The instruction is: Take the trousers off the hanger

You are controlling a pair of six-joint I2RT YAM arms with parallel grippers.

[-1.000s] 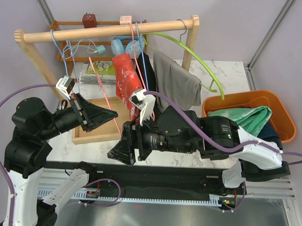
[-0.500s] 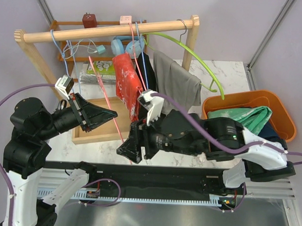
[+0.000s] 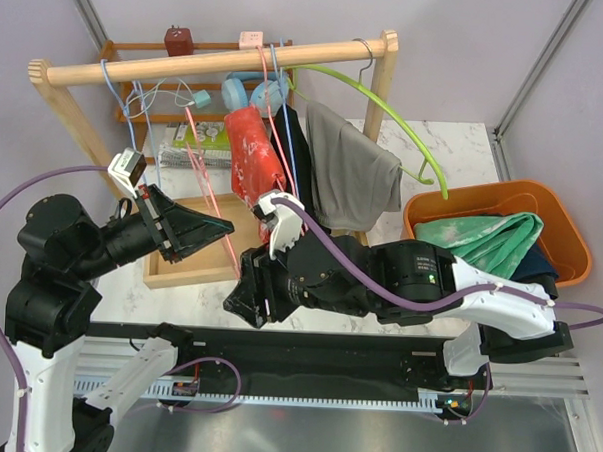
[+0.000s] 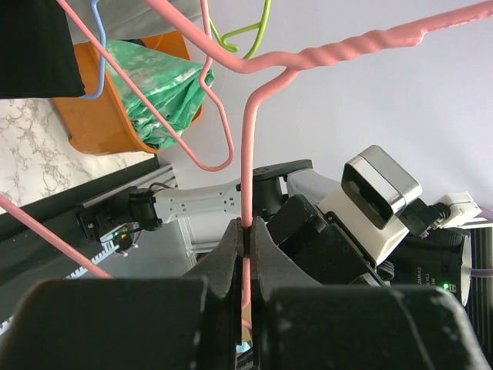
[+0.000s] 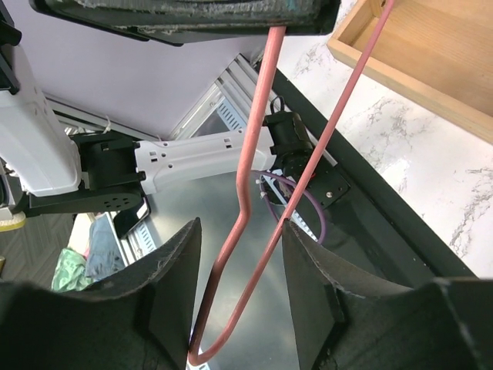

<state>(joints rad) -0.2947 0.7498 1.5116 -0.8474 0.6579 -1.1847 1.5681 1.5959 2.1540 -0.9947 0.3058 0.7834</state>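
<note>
My left gripper (image 3: 219, 228) is shut on the wire of a pink hanger (image 3: 211, 187), in front of the rack; its closed jaws pinch the wire in the left wrist view (image 4: 248, 231). My right gripper (image 3: 242, 302) is open at the table's front edge. The hanger's lower bent end (image 5: 258, 116) hangs between its fingers (image 5: 312, 270) without being clamped. The mint-green trousers (image 3: 486, 239) lie folded in the orange basket (image 3: 571, 243) at the right, over the dark navy pair (image 3: 538, 266). No trousers show on the pink hanger.
A wooden rail (image 3: 208, 64) carries a red garment (image 3: 253, 154), a grey garment (image 3: 349, 168), a blue hanger (image 3: 115, 103) and a green hanger (image 3: 406, 125). A wooden tray (image 3: 185, 256) sits under the left gripper. The basket also shows in the left wrist view (image 4: 100, 131).
My right arm swung its gripper a little right, then back left along the pink hanger's lower end. The left arm stayed put, still gripping the hanger.
</note>
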